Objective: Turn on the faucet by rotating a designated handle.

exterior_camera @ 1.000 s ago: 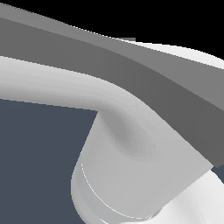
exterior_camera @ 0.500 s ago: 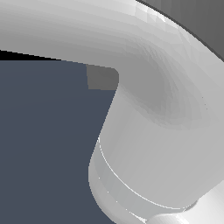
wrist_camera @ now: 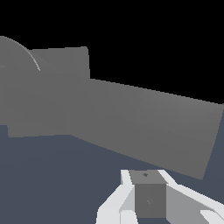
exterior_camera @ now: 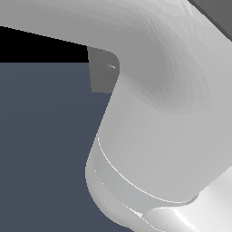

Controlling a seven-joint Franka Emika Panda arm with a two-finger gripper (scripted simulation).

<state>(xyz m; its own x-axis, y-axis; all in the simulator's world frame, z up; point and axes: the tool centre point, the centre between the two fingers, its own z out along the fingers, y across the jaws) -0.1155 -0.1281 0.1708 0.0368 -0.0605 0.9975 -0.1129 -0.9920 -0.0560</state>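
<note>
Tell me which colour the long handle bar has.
Plain matte grey, no pattern; the handle shows best in the wrist view.

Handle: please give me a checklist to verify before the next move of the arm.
1. Handle visible in wrist view: ok, a long grey bar crosses the picture.
2. Claw near handle: ok, it sits close beside the bar's free end.
3. Claw touching handle: cannot tell, one finger overlaps the bar's edge.
4. Claw open or shut: cannot tell, though both fingers show.
5. Exterior view usable: not ok, the arm fills it.
6. Faucet plate in view: ok, partly.
</note>
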